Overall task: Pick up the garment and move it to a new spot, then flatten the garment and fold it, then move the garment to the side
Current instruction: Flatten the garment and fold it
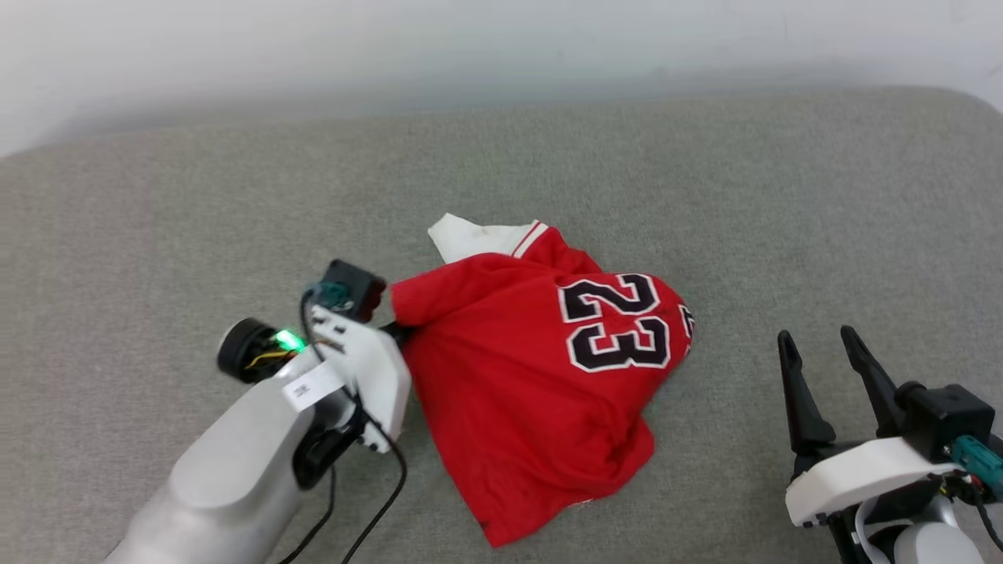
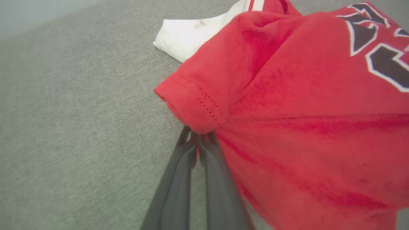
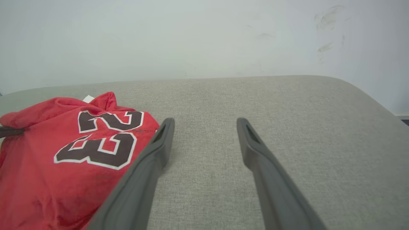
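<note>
The garment [image 1: 533, 376] is a red shirt with a black "23" and a white sleeve, lying crumpled in the middle of the grey cushion. My left gripper [image 1: 398, 329] is at the garment's left edge, shut on a fold of red cloth; in the left wrist view the two dark fingers [image 2: 199, 140] pinch the hem of the garment [image 2: 303, 111] together. My right gripper [image 1: 823, 345] stands open at the lower right, apart from the cloth. In the right wrist view the right gripper [image 3: 204, 123] spreads over bare cushion, with the garment [image 3: 64, 159] to its left.
The grey upholstered surface [image 1: 235, 196] stretches all round the shirt, with a rounded far right corner [image 3: 367, 92]. A pale wall [image 1: 501, 39] rises behind it. A black cable [image 1: 384, 501] hangs from my left wrist.
</note>
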You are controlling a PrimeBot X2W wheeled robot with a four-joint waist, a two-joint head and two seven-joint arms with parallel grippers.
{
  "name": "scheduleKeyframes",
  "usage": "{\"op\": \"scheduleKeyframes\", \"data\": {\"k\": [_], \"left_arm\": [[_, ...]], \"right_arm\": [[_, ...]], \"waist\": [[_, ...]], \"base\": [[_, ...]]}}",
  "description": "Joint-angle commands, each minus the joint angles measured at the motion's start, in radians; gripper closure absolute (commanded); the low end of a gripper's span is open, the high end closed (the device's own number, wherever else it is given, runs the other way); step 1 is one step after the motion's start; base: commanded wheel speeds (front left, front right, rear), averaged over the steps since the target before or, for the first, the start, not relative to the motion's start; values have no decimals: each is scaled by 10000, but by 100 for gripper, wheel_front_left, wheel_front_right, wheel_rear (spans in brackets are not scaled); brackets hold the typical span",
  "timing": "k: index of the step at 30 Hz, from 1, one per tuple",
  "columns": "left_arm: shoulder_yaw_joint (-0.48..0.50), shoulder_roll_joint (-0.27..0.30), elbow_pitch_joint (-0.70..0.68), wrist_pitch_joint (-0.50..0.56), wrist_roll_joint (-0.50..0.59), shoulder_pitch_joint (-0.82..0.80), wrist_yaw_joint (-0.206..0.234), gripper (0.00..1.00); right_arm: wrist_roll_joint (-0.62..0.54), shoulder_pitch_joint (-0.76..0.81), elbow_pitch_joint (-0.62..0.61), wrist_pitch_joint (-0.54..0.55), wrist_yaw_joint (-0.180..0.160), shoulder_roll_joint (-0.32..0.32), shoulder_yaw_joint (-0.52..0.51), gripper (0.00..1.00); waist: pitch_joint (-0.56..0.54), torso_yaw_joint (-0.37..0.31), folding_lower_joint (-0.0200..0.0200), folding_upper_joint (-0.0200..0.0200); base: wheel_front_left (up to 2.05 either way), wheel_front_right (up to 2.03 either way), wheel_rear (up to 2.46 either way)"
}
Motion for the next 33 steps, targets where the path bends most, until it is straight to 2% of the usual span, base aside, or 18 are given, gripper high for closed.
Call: {"op": "scheduleKeyframes", "data": {"k": [1, 5, 9, 15, 21, 26, 27, 28, 29, 33], "left_arm": [[175, 435, -432, -177, 16, 521, 311, 100], [584, 1227, -1658, -241, -227, 1679, 1062, 100], [1069, 2002, -2943, -107, -734, 3317, 1992, 100], [1785, 2618, -3917, -59, -1822, 5884, 3177, 100], [2017, 2432, -3881, -108, -2721, 7786, 3655, 100], [1873, 2059, -3852, -315, -2888, 8232, 3591, 100], [1835, 2010, -3845, -408, -2812, 8159, 3551, 85], [1815, 1963, -3852, -537, -2722, 8041, 3501, 17], [1833, 1896, -3876, -690, -2648, 7888, 3522, 0], [1923, 1892, -3983, -1284, -2243, 7475, 3525, 0]], "right_arm": [[1, 223, 29, 21, -3, 6, -76, 0], [33, 457, 32, 80, -3, 4, -187, 0], [40, 688, -10, 123, -3, 4, -298, 0], [14, 957, -98, 223, -3, 4, -401, 0], [-88, 1246, -200, 403, -3, 4, -457, 0], [-130, 1418, -384, 576, -3, 6, -501, 0], [-123, 1445, -426, 624, -3, 4, -515, 0], [-132, 1456, -462, 638, -3, 4, -520, 0], [-137, 1453, -495, 668, -3, 4, -519, 0], [-154, 1481, -591, 749, -3, 4, -510, 0]], "waist": [[-392, 197, 0, 0], [-784, 352, 0, 0], [-1062, 479, 0, 0], [-1374, 625, 0, 0], [-1771, 697, 0, 0], [-1942, 742, 0, 0], [-1960, 749, 0, 0], [-1973, 748, 0, 0], [-1983, 744, 0, 0], [-2025, 716, 0, 0]], "base": [[0, 0, 0], [0, 0, 0], [0, 0, 0], [0, 0, 0], [0, 0, 0], [0, 0, 0], [0, 0, 0], [0, 0, 0], [0, 0, 0], [0, 0, 0]]}}
